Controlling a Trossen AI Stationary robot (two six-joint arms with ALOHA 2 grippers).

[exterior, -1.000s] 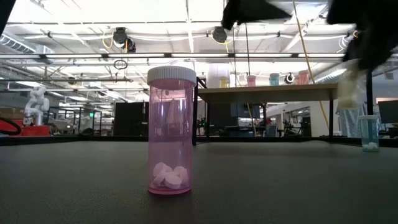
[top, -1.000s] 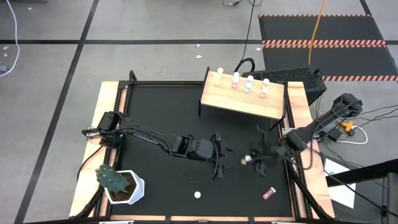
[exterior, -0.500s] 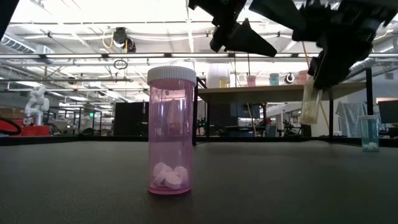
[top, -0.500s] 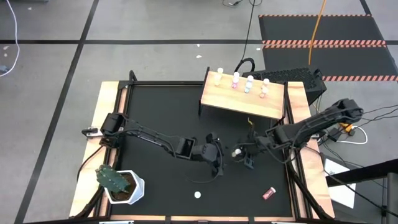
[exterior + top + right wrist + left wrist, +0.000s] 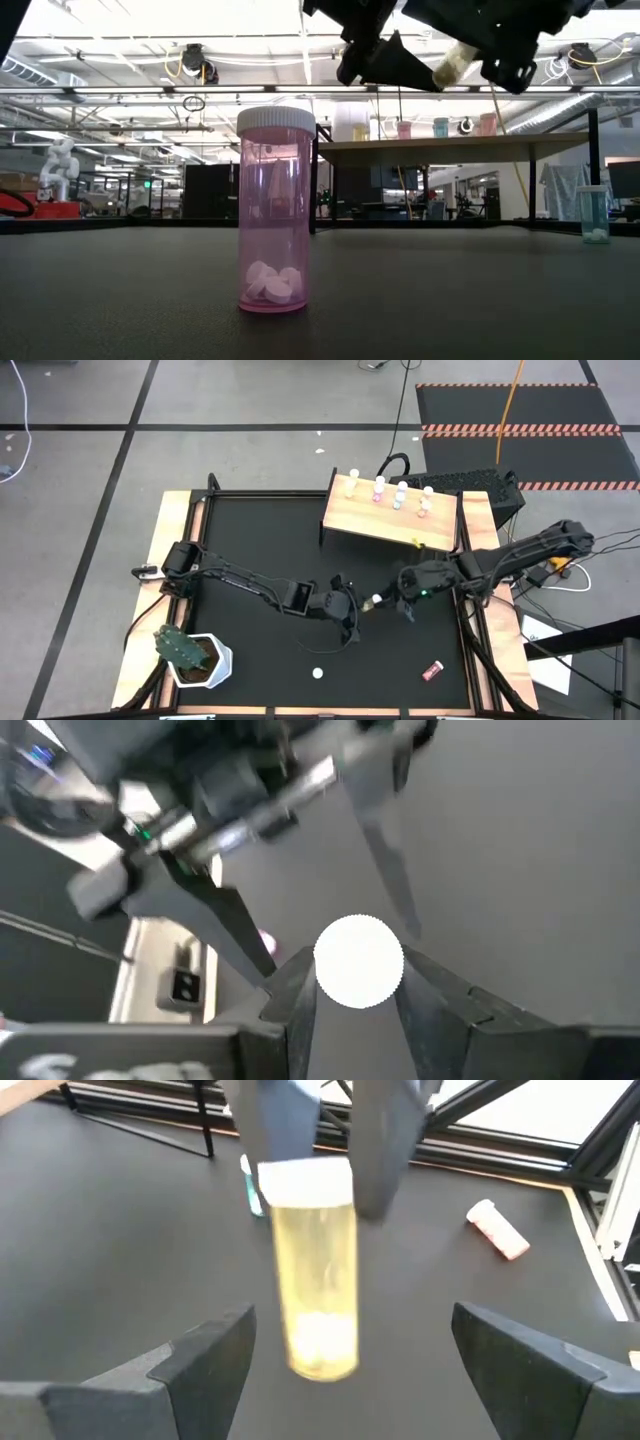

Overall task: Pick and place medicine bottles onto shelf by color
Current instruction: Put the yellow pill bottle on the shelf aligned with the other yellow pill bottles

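Workshop hall around a black table (image 5: 260, 540)

Grey floor (image 5: 250, 400) crossed by dark lines is seen beyond the table; a striped black mat (image 5: 520, 405) lies behind it, and ceiling lights (image 5: 150, 20) are lit overhead.

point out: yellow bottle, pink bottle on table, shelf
yellow bottle (image 5: 315, 1270), left wrist view, mid body.
pink bottle (image 5: 275, 215), low view, mid body.
shelf (image 5: 385, 525), high view, bare board near front edge.

We see the yellow bottle (image 5: 312, 1270) hanging between our spread left fingers (image 5: 200, 1360), with free room on either side of it. Beyond the fingertips the counter (image 5: 260, 540) lies bare up to a teal bottle (image 5: 250, 1185) and a toppled pink bottle (image 5: 497, 1230).
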